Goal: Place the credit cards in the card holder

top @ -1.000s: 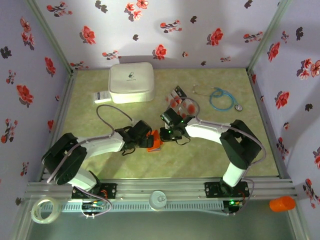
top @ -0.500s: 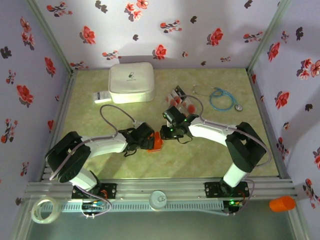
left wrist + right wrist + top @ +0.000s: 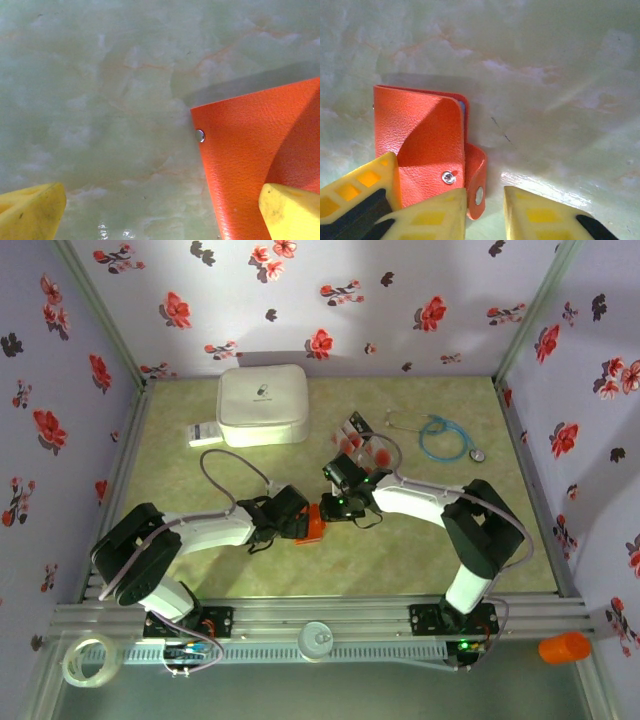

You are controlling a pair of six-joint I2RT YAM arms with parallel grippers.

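Card holder (image 3: 420,145) shifted, strap (image 3: 477,175) edge between right jaws

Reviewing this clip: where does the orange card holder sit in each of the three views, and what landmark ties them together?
Top external: card holder just below centre.
Left wrist: lower right, one corner pointing up-left.
Right wrist: lower left.
Shared landmark: the green marbled table beneath it.

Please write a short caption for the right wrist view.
Right gripper poised around the snap tab of the orange card holder.
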